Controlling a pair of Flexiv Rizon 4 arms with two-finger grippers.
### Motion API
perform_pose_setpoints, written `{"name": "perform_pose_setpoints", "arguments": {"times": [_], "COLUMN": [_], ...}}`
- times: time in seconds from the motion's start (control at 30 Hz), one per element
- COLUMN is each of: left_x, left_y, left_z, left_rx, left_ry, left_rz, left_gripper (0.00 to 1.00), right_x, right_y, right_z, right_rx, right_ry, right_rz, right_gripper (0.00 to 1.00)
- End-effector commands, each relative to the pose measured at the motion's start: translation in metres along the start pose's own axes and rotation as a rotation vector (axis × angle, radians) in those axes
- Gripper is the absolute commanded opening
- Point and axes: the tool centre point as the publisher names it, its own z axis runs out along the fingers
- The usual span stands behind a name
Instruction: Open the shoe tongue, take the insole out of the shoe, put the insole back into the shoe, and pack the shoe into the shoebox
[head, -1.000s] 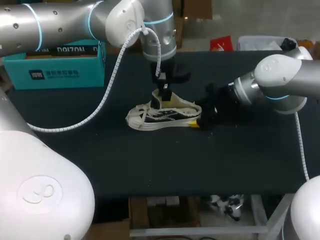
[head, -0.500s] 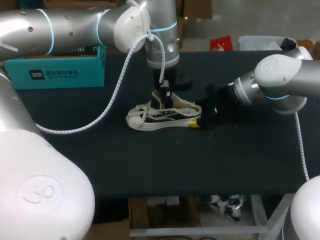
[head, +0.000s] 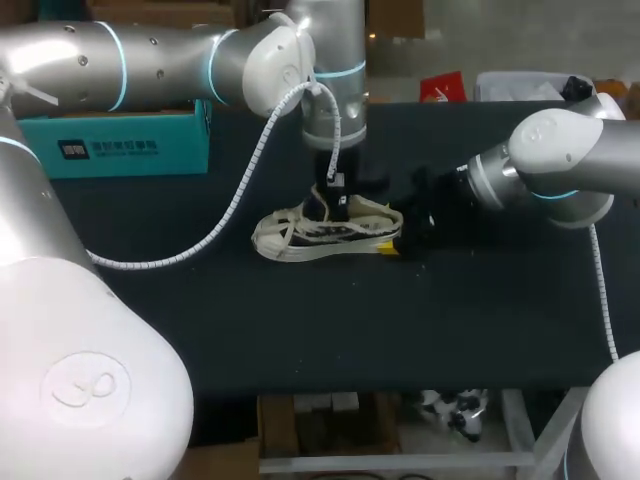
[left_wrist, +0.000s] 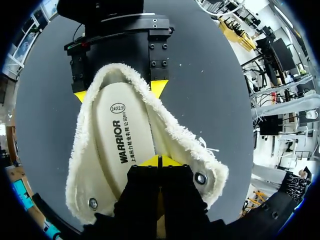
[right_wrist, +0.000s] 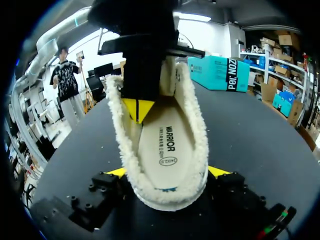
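Shoe lies on its sole mid-table, toe to the left and heel to the right, w/ both arms on it. Left gripper comes straight down into the opening. Its yellow tips are pressed together w/ no visible gap, just over the insole at the fleece lining's edge. Can't tell if anything thin, e.g. the insole's rim, is pinched btw them. Prob. it's placed there so the closed tips fit inside the narrow throat and can reach the insole. Tongue looks to stand up beside that gripper, so the opening seems already cleared. The insole sits flat inside, print up, not yet lifted. Right gripper is low at the heel, fingers wide, one yellow tip on each side against the fleece collar. So it clamps the heel, most likely as an anchor so the shoe doesn't slide or tip while the other arm works inside. Left arm reaches in from the far left, past the middle; right arm comes in from the right, slanting down toward the table. Shoebox waits at the far-left corner, well apart from the shoe, so packing is a later step.
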Motion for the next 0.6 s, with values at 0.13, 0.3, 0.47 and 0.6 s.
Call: {"name": "perform_pose_setpoints", "arguments": {"times": [0.13,0.3,0.47,0.6], "left_x": [0.0,-0.007,-0.014,-0.013], "left_y": [0.005,0.008,0.009,0.006], "left_z": [0.026,0.038,0.045,0.045], "left_rx": [-0.002,-0.001,0.003,-0.001], "left_ry": [-0.018,-0.049,-0.046,-0.072], "left_rz": [-0.011,-0.037,-0.033,-0.015], "left_gripper": [0.0,0.0,0.0,0.0], "right_x": [-0.003,-0.003,-0.003,-0.003], "right_y": [-0.005,-0.005,-0.005,-0.005], "right_z": [0.005,0.005,0.005,0.005], "right_rx": [-0.003,-0.003,-0.003,-0.003], "right_ry": [0.0,0.0,0.0,0.0], "right_rz": [0.0,0.0,0.0,0.0], "right_gripper": [0.0,0.0,0.0,0.0]}}
